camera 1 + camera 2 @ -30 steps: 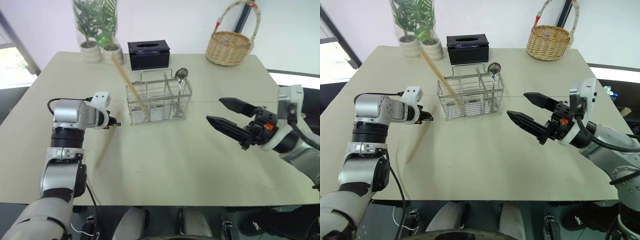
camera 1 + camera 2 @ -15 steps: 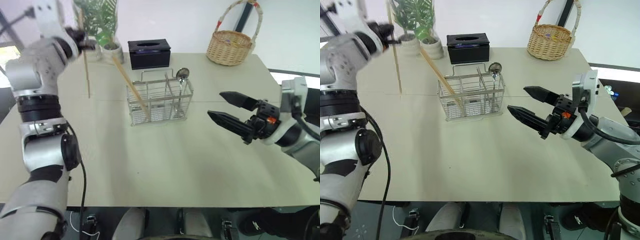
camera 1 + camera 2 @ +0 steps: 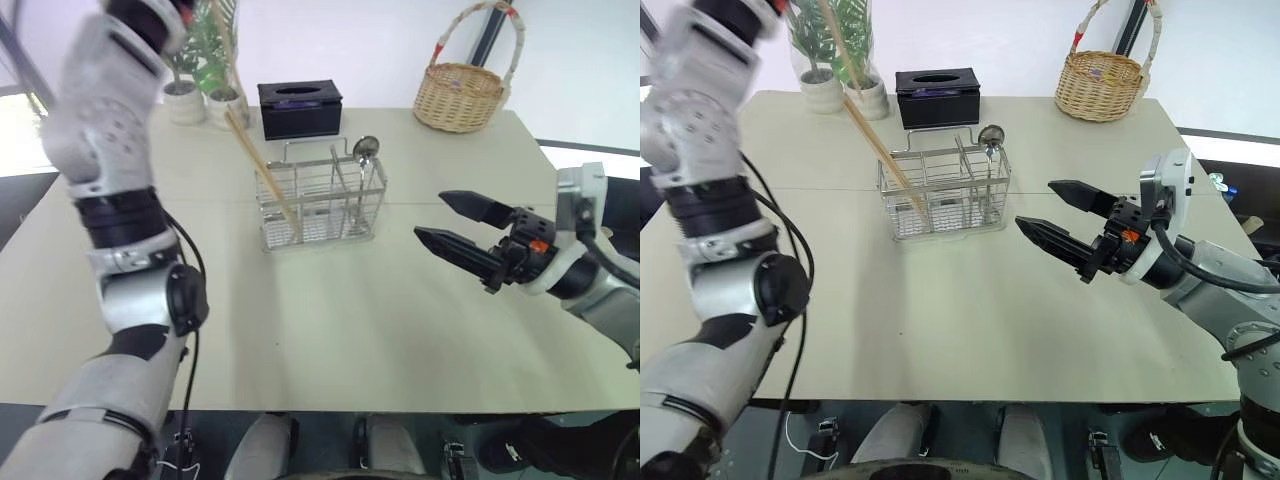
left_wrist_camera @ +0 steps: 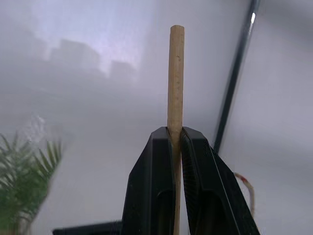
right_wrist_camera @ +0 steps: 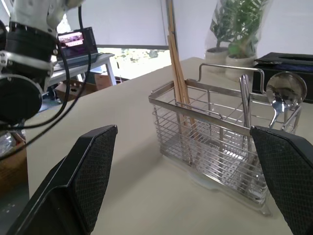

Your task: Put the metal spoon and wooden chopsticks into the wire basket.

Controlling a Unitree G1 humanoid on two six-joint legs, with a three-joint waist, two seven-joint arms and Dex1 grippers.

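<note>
Your left hand [image 4: 174, 147] is clenched on one of the wooden chopsticks [image 4: 175, 83], whose tip stands past the black fingertips; the hand is raised high above the bench's far left corner. Your right hand [image 3: 455, 223] hangs released, fingers spread wide, over the right side of the bench [image 3: 330, 320] and points at the wire basket [image 3: 320, 205]. That basket stands in the middle of the bench toward the far edge. Two other chopsticks lean in its left compartment, and the metal spoon [image 3: 362, 150] stands bowl up in its right end. Beyond it, along the far edge, you have potted plants [image 3: 205, 60], a black tissue box [image 3: 298, 108] and a wicker basket [image 3: 458, 92].
</note>
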